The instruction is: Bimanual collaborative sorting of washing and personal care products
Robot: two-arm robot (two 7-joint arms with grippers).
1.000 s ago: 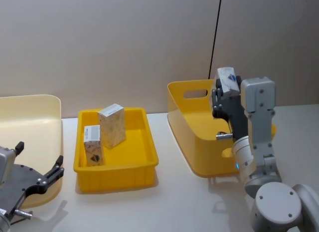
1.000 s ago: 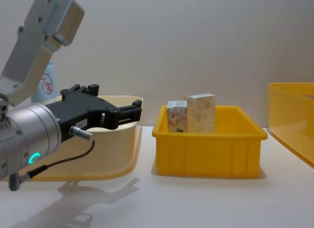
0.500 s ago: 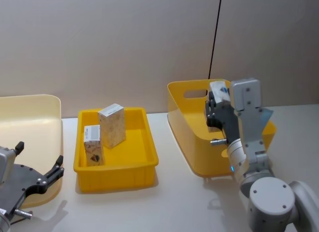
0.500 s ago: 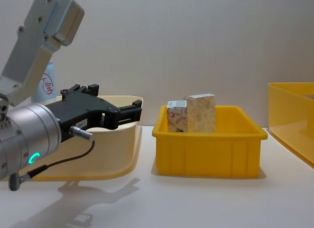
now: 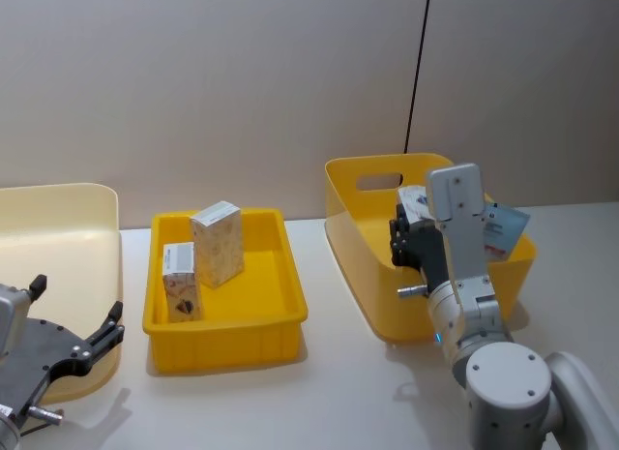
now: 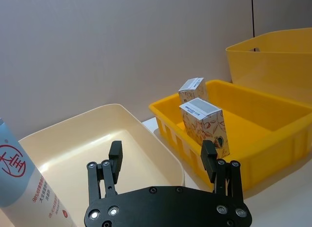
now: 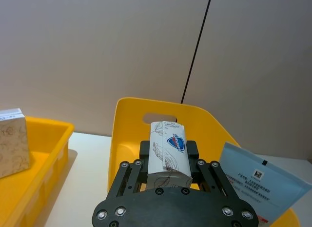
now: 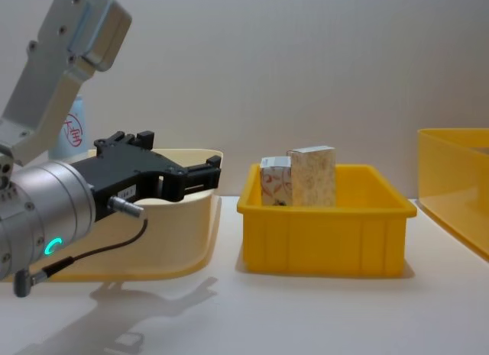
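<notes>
- Since the earlier frame the right gripper (image 5: 404, 239) has come down from above the tall yellow bin (image 5: 368, 266) to its rim level, its fingers clamped on a cream carton (image 7: 168, 150).
- A pale-blue tube (image 5: 503, 227) leans inside that bin's far side.
- Two cartons (image 5: 217, 242) stand upright in the low yellow tray (image 5: 280, 319) mid-tabletop.
- The left gripper (image 8: 191, 175) hangs spread wide and empty over the cream tub (image 8: 191, 225) near the left edge, beside another tube (image 6: 22, 188).
</notes>
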